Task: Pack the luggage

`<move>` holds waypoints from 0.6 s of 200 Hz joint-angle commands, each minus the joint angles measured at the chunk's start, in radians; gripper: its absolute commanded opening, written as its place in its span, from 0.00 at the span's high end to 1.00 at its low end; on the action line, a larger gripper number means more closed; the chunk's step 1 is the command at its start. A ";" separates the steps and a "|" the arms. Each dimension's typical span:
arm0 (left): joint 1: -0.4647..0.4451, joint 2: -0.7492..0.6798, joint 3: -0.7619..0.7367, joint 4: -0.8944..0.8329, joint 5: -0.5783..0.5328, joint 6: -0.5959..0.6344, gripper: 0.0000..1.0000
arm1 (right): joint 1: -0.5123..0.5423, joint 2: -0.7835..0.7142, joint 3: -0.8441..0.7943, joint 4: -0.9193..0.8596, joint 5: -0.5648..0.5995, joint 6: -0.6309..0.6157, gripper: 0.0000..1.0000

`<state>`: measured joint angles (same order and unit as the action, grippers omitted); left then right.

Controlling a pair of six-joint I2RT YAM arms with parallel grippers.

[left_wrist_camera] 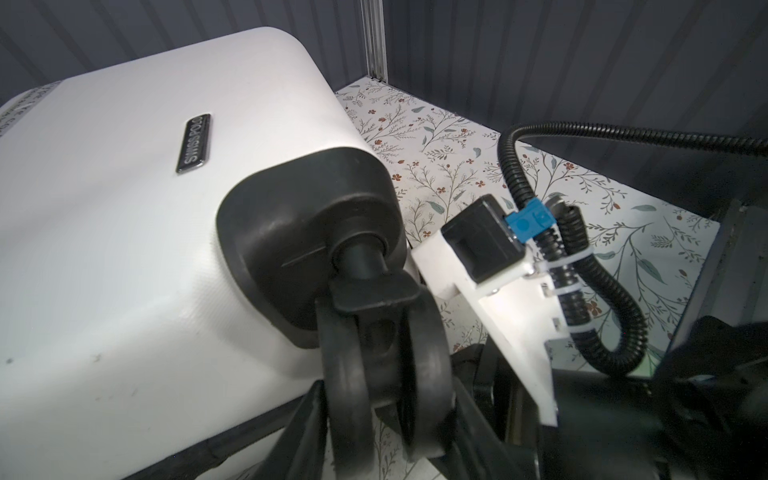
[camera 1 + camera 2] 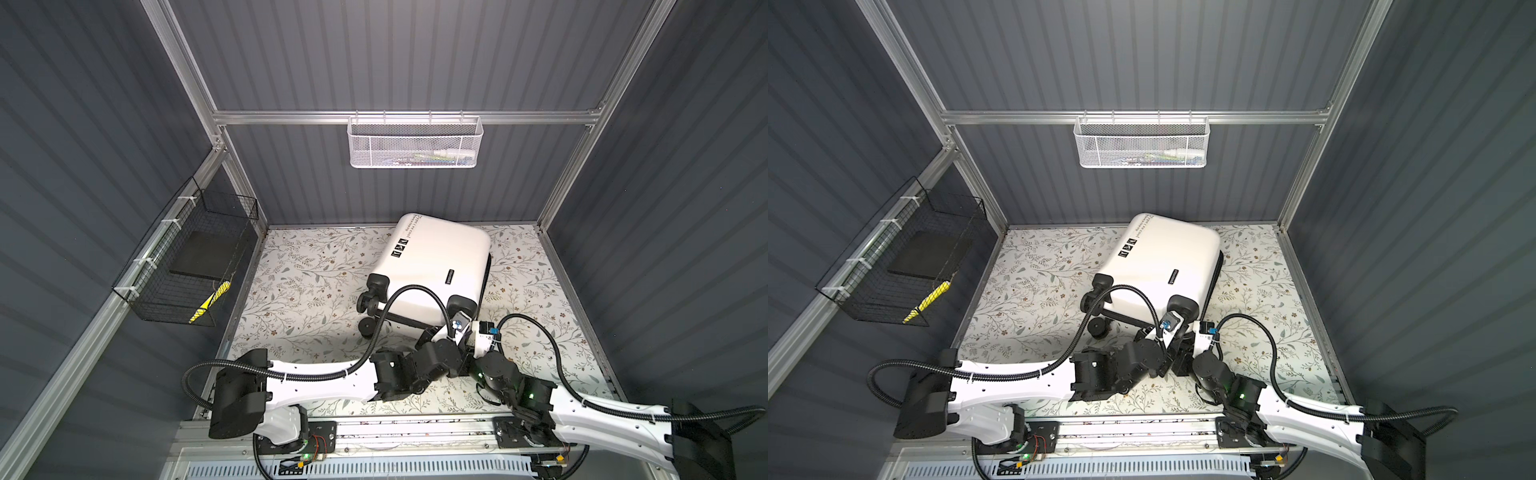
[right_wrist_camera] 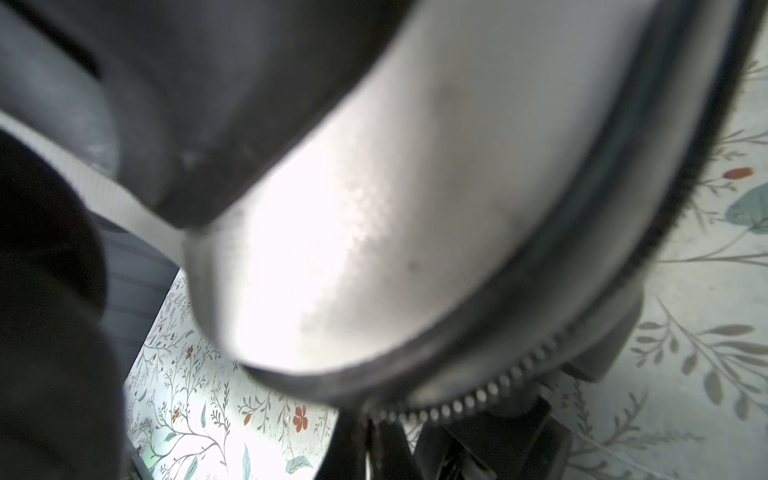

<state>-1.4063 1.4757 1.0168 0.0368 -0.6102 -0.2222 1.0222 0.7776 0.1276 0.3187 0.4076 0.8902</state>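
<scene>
The luggage (image 2: pixel 436 257) lies flat on the counter (image 2: pixel 299 291), right of the middle and slanted. Its top end is at the far edge and its wheel end points toward the near edge. Both arms reach in from the near edge and meet at the luggage's near right corner. There the left end effector (image 1: pixel 382 415) straddles a wheel (image 1: pixel 374 353), with a finger on each side. The right end effector (image 3: pixel 370 449) sits just right of it, close by the zipper (image 3: pixel 478 392). A mesh basket (image 2: pixel 413 143) hangs on the back wall above the far edge. A wire basket (image 2: pixel 183 270) hangs on the left wall beyond the left edge, with a flat slab (image 2: pixel 205 255) lying in it.
</scene>
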 commanded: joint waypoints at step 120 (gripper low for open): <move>-0.006 0.060 0.073 0.107 -0.004 -0.018 1.00 | -0.381 -0.549 -0.109 -0.479 -0.095 0.032 1.00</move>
<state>-1.4036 1.5528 1.0485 0.1261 -0.6140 -0.2474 0.7307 0.2497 0.0448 0.0120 0.1333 0.9051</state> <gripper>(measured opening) 0.432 0.047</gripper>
